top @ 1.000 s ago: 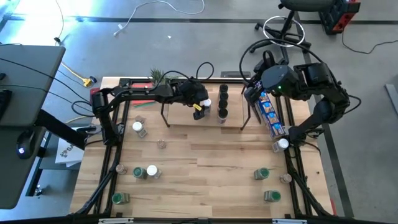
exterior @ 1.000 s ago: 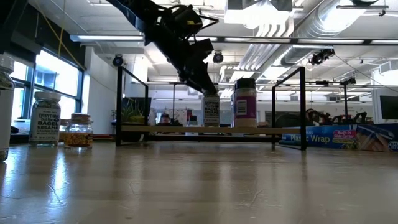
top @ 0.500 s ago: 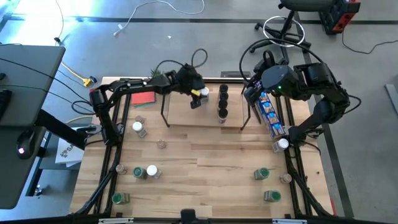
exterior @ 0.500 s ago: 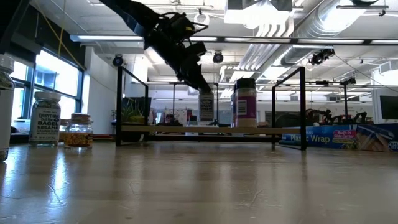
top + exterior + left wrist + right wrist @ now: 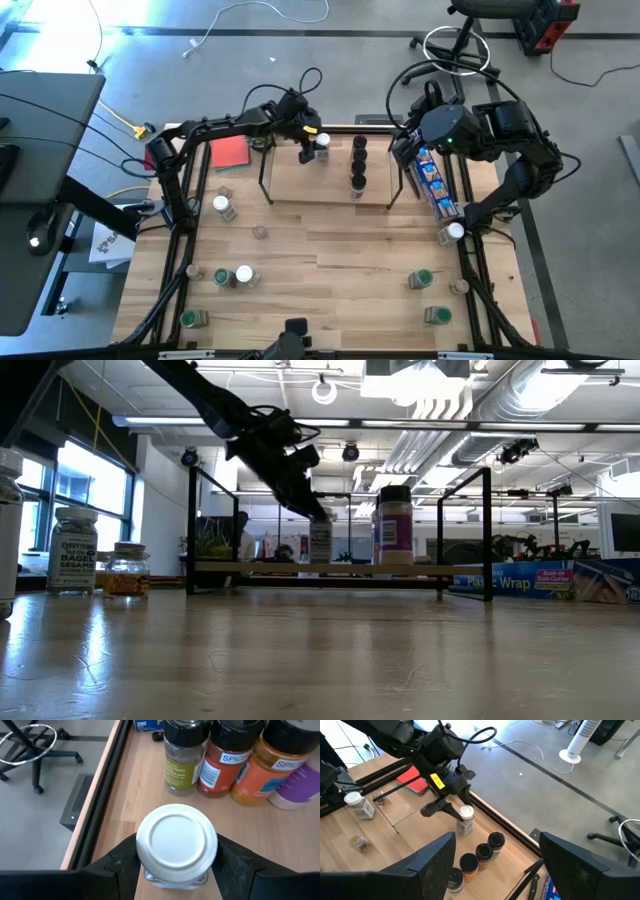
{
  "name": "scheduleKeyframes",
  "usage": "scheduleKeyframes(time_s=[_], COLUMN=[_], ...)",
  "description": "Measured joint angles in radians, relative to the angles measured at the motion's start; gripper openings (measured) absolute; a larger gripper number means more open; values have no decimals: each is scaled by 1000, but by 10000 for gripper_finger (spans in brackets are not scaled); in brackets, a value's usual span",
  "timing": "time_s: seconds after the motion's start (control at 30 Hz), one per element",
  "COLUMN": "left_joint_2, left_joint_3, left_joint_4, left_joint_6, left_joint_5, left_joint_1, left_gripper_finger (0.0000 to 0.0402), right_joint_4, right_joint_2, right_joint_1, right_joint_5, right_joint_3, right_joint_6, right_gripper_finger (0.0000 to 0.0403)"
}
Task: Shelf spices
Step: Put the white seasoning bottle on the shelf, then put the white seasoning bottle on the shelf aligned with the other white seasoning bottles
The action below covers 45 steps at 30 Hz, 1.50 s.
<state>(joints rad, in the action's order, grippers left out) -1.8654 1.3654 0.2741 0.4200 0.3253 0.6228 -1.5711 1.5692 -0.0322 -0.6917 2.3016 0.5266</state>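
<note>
My left gripper (image 5: 312, 147) is shut on a white-lidded spice jar (image 5: 176, 843) over the far part of the light-wood shelf (image 5: 300, 180). The jar also shows in the low view (image 5: 320, 542) and the right wrist view (image 5: 466, 818). Beside it, several dark-lidded spices (image 5: 358, 165) stand in a row on the shelf board. My right gripper (image 5: 495, 865) hangs open, high over the table's far right, above the blue box (image 5: 435, 185). My left gripper pinches the jar's body just under the white lid (image 5: 150, 875) between its two fingers (image 5: 122, 862), one on each side. The fingers slant down from the table's left. The jar stays upright; whether its base touches the shelf board I cannot tell.
Loose jars lie scattered on the table: white-lidded ones (image 5: 222, 206) (image 5: 243, 275) at the left, green-lidded ones (image 5: 188, 318) (image 5: 421, 278) (image 5: 437, 315) near the front, another (image 5: 455, 232) at the right. A red pad (image 5: 230, 153) lies left of the shelf.
My left gripper has carried the white-lidded jar across the shelf toward the table's far edge and a little to the left. The jar has stayed upright in the hold. My right arm has kept still.
</note>
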Motion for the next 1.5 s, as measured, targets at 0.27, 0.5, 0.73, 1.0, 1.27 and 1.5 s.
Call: scheduleKeyframes(time_s=[0.27, 0.5, 0.73, 1.0, 1.27, 1.5], left_joint_2=[-4, -2, -2, 38, 120, 323], left_joint_3=[-5, -5, -5, -5, -5, -3], left_joint_4=[4, -8, -10, -8, 21, 202], left_joint_6=[48, 56, 64, 64, 68, -87], left_joint_5=[-45, -75, -72, -68, -167, -302], left_joint_1=[-1, -1, 0, 4, -4, -71], left_gripper_finger=[253, 259, 261, 262, 262, 262], right_joint_4=[0, 0, 0, 0, 0, 28], right_joint_2=[0, 0, 0, 0, 0, 0], right_joint_1=[0, 0, 0, 0, 0, 48], right_joint_5=[7, 8, 8, 8, 8, 25], right_joint_3=[0, 0, 0, 0, 0, 0], right_joint_6=[-3, -3, -3, -8, -32, -164], right_gripper_finger=[281, 281, 281, 281, 281, 281])
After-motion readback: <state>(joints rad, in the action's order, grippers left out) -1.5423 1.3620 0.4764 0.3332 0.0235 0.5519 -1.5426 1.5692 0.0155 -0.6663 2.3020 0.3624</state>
